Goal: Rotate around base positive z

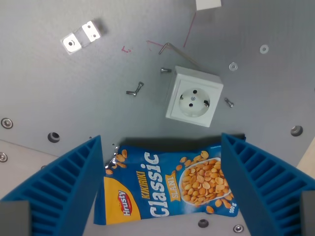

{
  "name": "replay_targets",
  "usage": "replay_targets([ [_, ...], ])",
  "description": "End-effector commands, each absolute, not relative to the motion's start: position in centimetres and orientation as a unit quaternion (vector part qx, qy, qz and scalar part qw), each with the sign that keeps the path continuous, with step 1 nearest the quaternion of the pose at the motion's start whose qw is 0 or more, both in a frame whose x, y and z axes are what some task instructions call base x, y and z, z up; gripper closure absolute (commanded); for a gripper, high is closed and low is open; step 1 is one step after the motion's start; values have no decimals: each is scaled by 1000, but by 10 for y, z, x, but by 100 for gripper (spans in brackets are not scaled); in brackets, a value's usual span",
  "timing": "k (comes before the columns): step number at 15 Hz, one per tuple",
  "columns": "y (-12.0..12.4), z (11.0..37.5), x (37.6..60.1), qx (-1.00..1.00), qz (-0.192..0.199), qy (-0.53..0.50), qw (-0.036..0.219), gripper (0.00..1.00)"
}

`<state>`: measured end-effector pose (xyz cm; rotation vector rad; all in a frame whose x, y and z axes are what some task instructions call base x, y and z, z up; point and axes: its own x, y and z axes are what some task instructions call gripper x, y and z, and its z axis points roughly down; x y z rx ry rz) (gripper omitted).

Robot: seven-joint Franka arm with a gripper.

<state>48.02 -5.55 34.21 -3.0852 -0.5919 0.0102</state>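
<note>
surface: grey brushed-metal tabletop [74, 93] fills nearly the whole wrist view | fittings: round bolt holes and screw heads scattered over it | markings: faint red pen lines near top centre | edge: paler beige strip [19, 157] at lower left | light: even, soft, with a dull sheen on the metal

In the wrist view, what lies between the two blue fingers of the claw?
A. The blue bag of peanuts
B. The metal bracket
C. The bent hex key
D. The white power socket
A: the blue bag of peanuts lies on the table between the blue fingers of the claw, while the white power socket, the metal bracket and the bent hex key lie farther up in the picture.
</note>
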Motion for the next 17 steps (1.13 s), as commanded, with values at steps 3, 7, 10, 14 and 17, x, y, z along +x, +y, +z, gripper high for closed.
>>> replay_targets([
  [3, -56, 344, 480, -961, 1, -278, -1, 0],
  [7, -56, 344, 480, -953, 1, -303, -2, 0],
  [10, -56, 344, 480, -947, 1, -322, -2, 0],
  [14, -56, 344, 480, -938, 1, -347, -2, 0],
  [17, -56, 344, 480, -931, 1, -366, -2, 0],
])
